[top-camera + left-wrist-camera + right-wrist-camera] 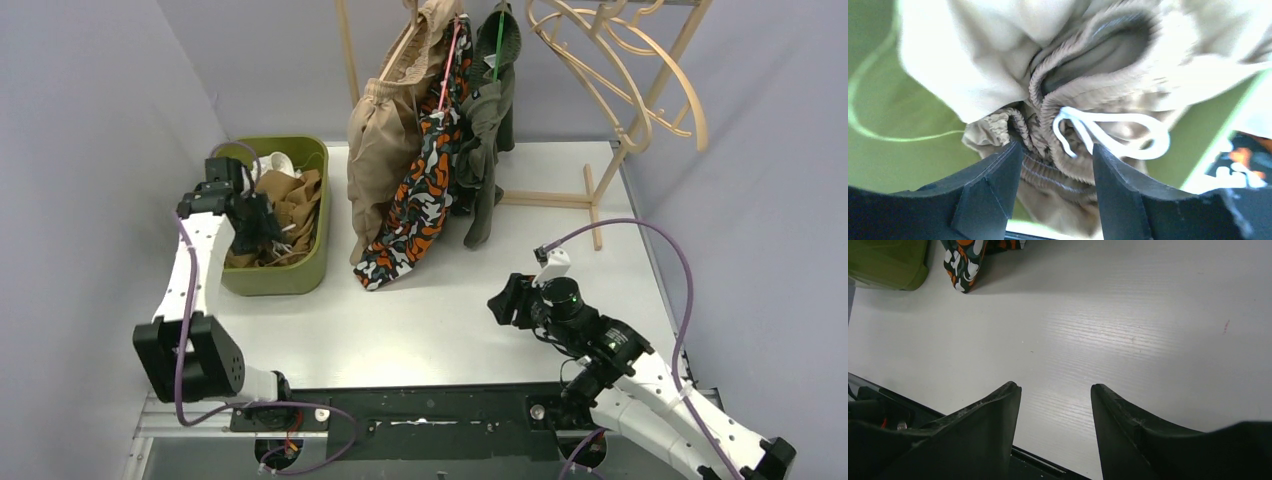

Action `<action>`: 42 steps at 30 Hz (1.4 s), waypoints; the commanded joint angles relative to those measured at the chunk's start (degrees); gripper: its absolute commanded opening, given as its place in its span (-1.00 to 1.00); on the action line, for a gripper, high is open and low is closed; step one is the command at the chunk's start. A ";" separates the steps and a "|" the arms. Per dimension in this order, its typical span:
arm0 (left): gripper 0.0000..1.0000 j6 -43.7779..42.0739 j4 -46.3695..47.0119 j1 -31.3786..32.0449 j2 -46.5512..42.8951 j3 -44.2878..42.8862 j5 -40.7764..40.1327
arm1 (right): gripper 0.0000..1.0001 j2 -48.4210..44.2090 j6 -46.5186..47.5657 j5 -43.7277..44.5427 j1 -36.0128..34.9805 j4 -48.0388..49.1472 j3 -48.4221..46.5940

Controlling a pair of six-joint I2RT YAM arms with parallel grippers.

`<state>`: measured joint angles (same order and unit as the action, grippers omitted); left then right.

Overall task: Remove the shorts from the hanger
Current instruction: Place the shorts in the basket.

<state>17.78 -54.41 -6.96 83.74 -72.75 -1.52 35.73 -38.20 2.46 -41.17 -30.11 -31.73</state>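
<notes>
Left wrist view shows the left gripper (1056, 148) spread wide just above the brown shorts (1083, 85), whose gathered waist and white drawstring (1065, 114) lie in the green bin (300, 275). The right gripper (1055, 390) is likewise spread, holding nothing, over the table (1148, 315). Beige shorts (375, 150), camouflage shorts (420, 200) and dark olive shorts (485, 130) hang from the rack (640, 100).

No writing, label, brand, number or sign can be read in any of the 3 views. The camouflage shorts (415, 205) carry only blotches of orange, black and white, which form no letters. A faint reddish mark (1225, 326) on the worktop (1148, 340) is too small to tell as a character.
</notes>
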 commanded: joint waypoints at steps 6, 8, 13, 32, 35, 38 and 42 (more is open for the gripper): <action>0.23 0.04 3.36 0.06 -1.61 -16.56 5.91 | 0.11 -4.08 -1.62 3.87 0.41 -3.68 -3.05; 0.23 0.15 8.46 0.97 1.69 -17.58 9.95 | 0.11 -3.82 -1.85 3.79 0.38 -3.33 -3.07; 0.15 3.21 16.70 2.61 13.96 -14.48 9.41 | 0.11 -1.75 -2.01 3.52 0.33 -2.31 -3.83; -0.01 3.92 13.46 3.56 1.34 -3.54 5.20 | 0.58 -6.00 -0.48 8.07 0.32 -0.19 -7.30; 0.18 4.80 15.52 3.60 -5.33 -1.85 4.84 | 0.66 -6.54 -1.61 7.49 0.30 1.58 -7.33; 0.28 6.90 20.83 3.65 -13.60 5.72 4.63 | 0.85 -5.08 -4.50 7.97 0.31 -0.70 -9.44; 0.34 10.67 27.79 3.79 -25.06 16.76 6.85 | 0.91 -1.47 -7.00 11.58 0.35 -5.40 -13.98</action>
<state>24.64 -33.43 -3.16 66.28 -64.16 3.86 31.55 -42.02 9.23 -41.17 -34.13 -40.10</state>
